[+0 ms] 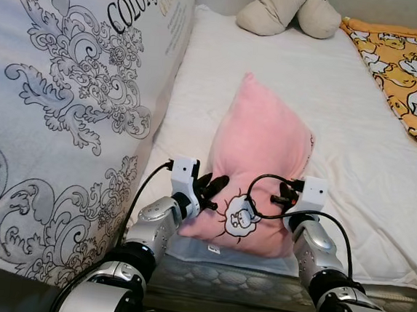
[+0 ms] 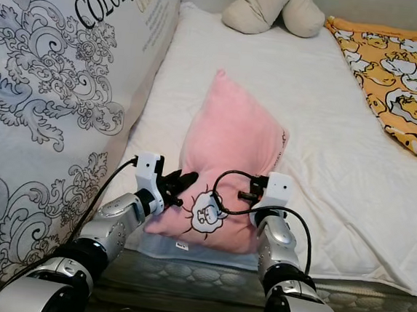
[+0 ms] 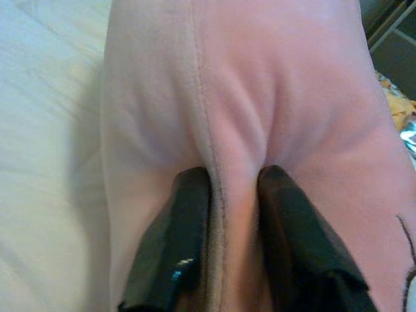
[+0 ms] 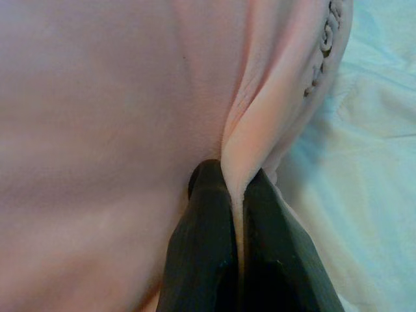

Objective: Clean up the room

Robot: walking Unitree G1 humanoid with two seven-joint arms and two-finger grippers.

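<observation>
A pink pillow (image 1: 258, 171) lies on the white bed (image 1: 359, 103), its near end at the mattress edge, held from both sides. The left claw (image 1: 211, 189) grips the pillow's left edge, its two black fingers (image 3: 175, 247) clenched on a ridge of fabric along the seam. The right claw (image 4: 237, 234) pinches a fold of the pink cloth on the pillow's right side, fingers pressed nearly together with the fold between them. Between the two claws, on the pillow's near face, sits a small white cartoon patch (image 1: 241, 219). Left of the left claw stands a large white cushion (image 1: 66, 114) with black scroll print. Far beyond the claws, at the head of the bed, sits a beige plush toy (image 1: 291, 10). Off to the right beyond the right claw lies an orange patterned blanket (image 1: 406, 64).
</observation>
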